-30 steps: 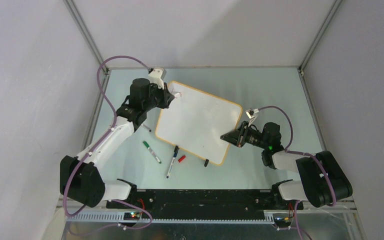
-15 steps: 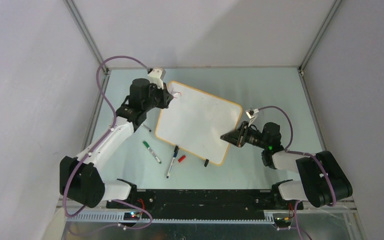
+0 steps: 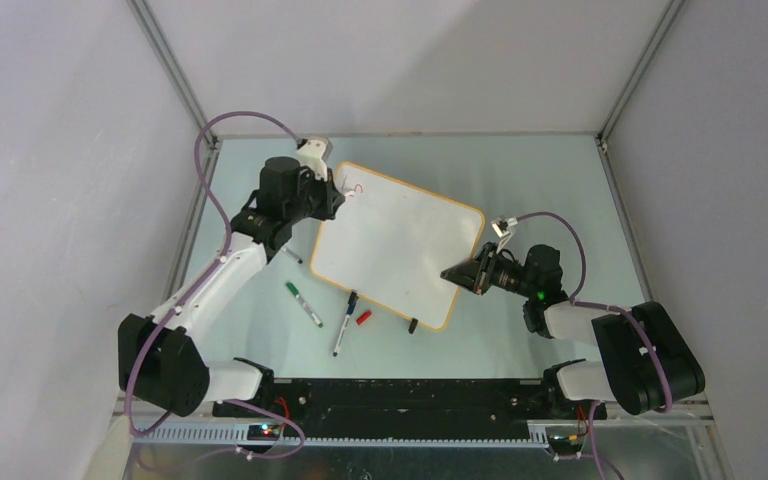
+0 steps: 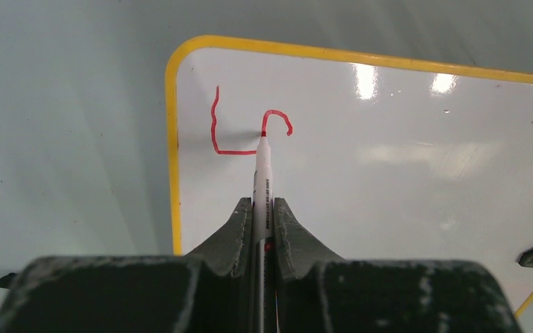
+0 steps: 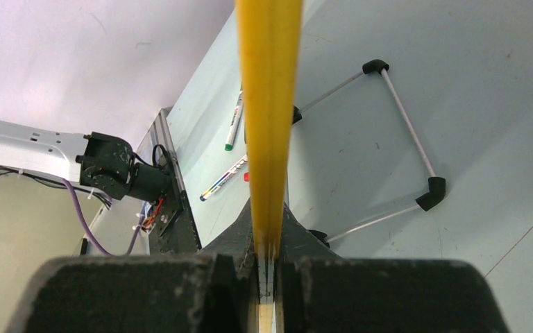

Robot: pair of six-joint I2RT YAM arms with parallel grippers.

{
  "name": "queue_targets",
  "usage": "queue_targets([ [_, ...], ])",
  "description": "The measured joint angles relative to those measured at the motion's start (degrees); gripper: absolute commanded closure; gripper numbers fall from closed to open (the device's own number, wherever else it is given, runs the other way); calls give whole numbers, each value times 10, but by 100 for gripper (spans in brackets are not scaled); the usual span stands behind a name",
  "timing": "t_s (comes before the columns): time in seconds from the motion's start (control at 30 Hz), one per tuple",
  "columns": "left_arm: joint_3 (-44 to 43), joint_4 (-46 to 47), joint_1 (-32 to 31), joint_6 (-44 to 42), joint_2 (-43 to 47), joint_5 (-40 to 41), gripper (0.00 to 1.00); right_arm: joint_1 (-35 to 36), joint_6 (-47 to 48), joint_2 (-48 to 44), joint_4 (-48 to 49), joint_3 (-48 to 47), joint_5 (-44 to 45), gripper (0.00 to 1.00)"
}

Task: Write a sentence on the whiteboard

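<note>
Whiteboard (image 3: pixel 397 256) lies at an angle mid-table (image 3: pixel 520 180), white face up, yellow-orange frame w/ rounded corners.

Left claw (image 3: pixel 332 203) is over the board's far-left corner, pressed tight on a red marker (image 4: pixel 261 173). The marker runs straight out btwn the fingers (image 4: pixel 239 222), tip down on the white surface. Writing (image 4: pixel 250 128) is in red ink just inside that corner: a clear "L", then a small hooked arc beside it, part of a 2nd letter and not closed. The marker tip sits at the arc's left end. Only that much reads. There's small dark print along the marker barrel, too fine to make out.

Right claw (image 3: pixel 452 272) is at the board's right edge, toward its near-right corner, pinching the frame. In the right wrist view the frame shows edge-on as a yellow strip rising from btwn the dark fingers (image 5: pixel 239 243). On one side of that strip a thin wire stand (image 5: pixel 406 132) w/ black corner pieces lies on the table; can't tell if it's under the board.

Off the board's near-left edge, loose on the table: a green-capped marker (image 3: pixel 303 303), a second marker (image 3: pixel 345 323) w/ dark cap, and a red cap (image 3: pixel 363 318) just beside it. A small black clip (image 3: pixel 412 325) sits at the board's near edge.
</note>
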State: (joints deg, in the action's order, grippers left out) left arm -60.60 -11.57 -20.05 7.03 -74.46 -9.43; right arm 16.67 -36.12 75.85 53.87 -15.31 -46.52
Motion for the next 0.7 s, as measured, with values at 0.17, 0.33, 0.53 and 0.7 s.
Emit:
queue_targets([
  [0.17,-1,-10,0,-2,0,-5,100,0,0,0,0,0,0,94],
  [0.33,-9,-28,0,-7,0,-18,100,0,2,0,0,0,0,94],
  [0.53,-11,-32,0,-10,-1,-30,100,0,2,0,0,0,0,94],
  [0.7,-11,-31,0,-10,-2,-35,100,0,2,0,0,0,0,94],
])
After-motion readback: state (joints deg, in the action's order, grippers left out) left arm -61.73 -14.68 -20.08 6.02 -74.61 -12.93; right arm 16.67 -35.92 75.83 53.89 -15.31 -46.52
